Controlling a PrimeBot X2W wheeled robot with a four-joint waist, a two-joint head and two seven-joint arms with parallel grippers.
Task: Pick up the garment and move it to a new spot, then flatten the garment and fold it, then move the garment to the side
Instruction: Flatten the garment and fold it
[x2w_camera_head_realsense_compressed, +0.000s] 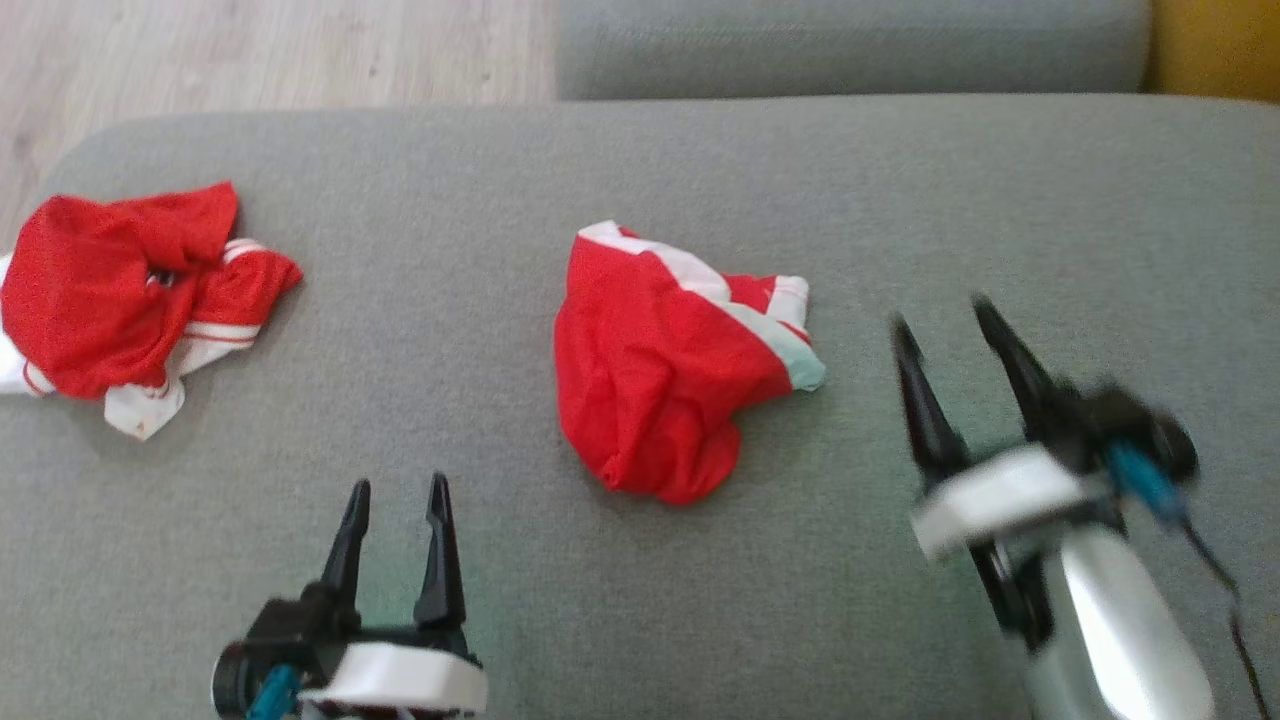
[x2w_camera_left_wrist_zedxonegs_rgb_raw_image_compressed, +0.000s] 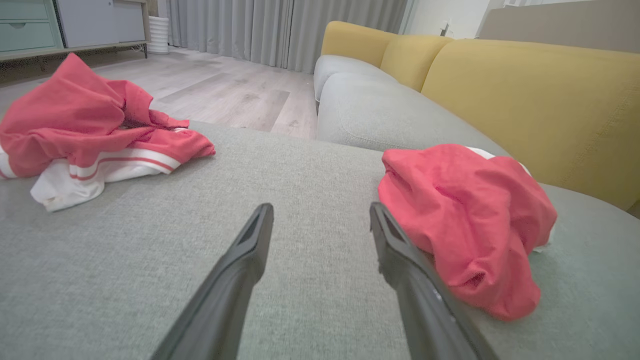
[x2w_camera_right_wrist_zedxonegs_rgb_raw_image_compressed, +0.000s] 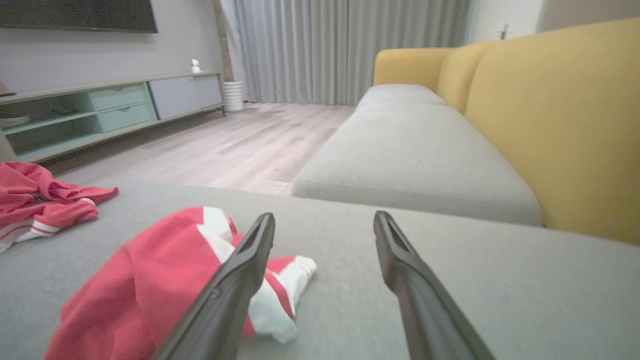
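Though crumpled, centre garment (x2w_camera_head_realsense_compressed: 650, 400) mounds on woven cushion (x2w_camera_head_realsense_compressed: 900, 200).

end effectors (x2w_camera_head_realsense_compressed: 398, 482) (x2w_camera_head_realsense_compressed: 940, 311) splayed, right seemingly tilted

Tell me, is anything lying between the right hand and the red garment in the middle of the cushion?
Nothing visible. The open right hand sits just right of the middle garment, with bare grey cushion between. The second red garment lies far left, out of the way.

A crumpled red garment (x2w_camera_head_realsense_compressed: 650, 390) with white trim lay bunched near the middle of the grey seat cushion (x2w_camera_head_realsense_compressed: 900, 200). A second garment (x2w_camera_head_realsense_compressed: 100, 290), red and white, lay heaped at the cushion's left edge.
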